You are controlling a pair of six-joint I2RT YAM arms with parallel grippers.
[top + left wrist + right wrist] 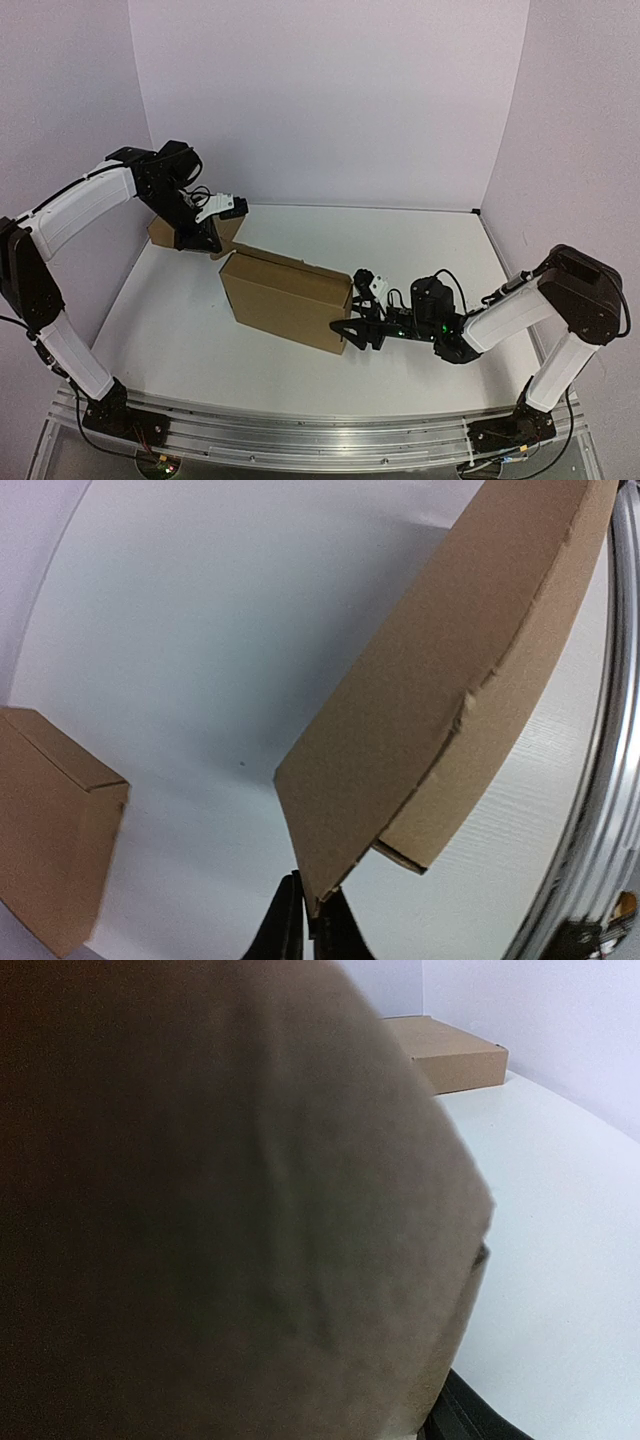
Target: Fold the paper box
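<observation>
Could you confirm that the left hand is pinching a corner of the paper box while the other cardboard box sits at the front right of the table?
Not quite. The other cardboard box sits at the back left of the table, as the top external view shows, not the front right. The left hand is indeed pinching a corner of the paper box.

The paper box [285, 295] is plain brown cardboard, partly folded into a long, shallow shape. It stands on edge near the middle of the white counter [180, 340] and runs diagonally from back left to front right. In the left wrist view its broad flat panel [400, 700] tilts upward. A narrower side wall [500, 740] is folded behind the panel, slightly bowed and creased, and gapes open at the lower corner. In the right wrist view blurred cardboard fills most of the frame.
</observation>
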